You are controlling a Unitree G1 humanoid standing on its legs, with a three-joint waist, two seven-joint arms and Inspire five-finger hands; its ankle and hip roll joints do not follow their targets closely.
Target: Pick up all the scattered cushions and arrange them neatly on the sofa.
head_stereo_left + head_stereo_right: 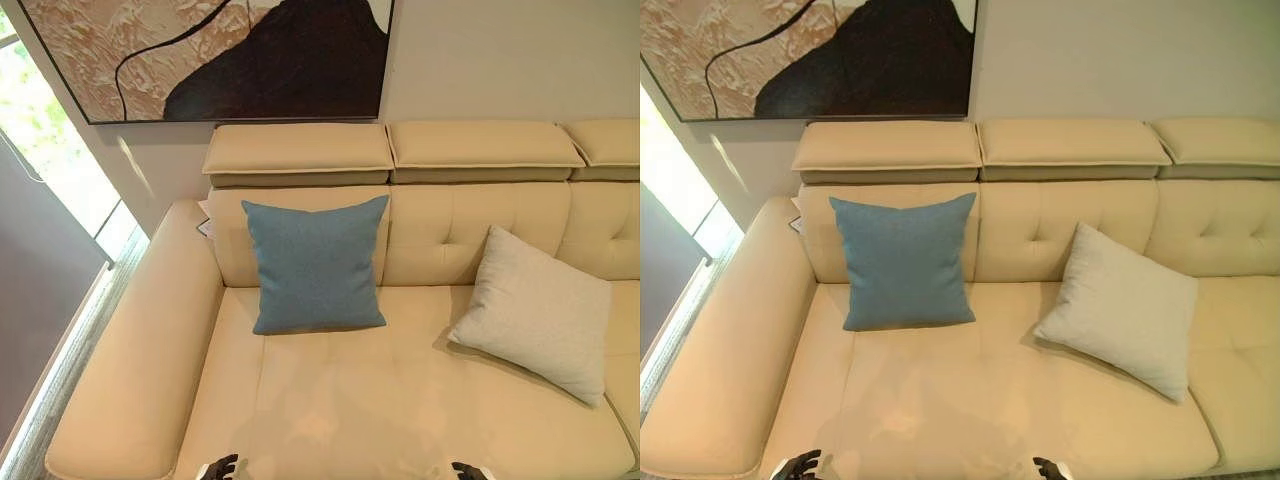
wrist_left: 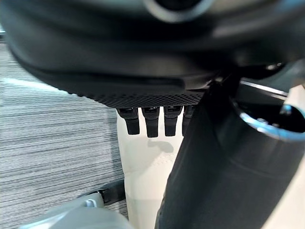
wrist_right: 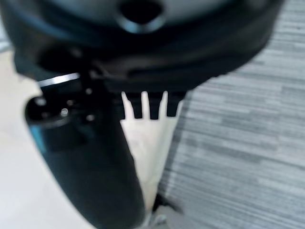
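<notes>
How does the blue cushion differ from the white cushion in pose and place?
The blue cushion stands upright and square against the sofa backrest; the white cushion leans tilted, one corner up. The blue one sits nearer the armrest, the white one further to the right. Both are square and rest on the seat.

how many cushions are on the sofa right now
2. The blue cushion stands upright against the sofa backrest near the armrest end. The light grey cushion leans tilted against the backrest further right. Others may lie out of view.

No readable text, labels, numbers or signs anywhere.
</notes>
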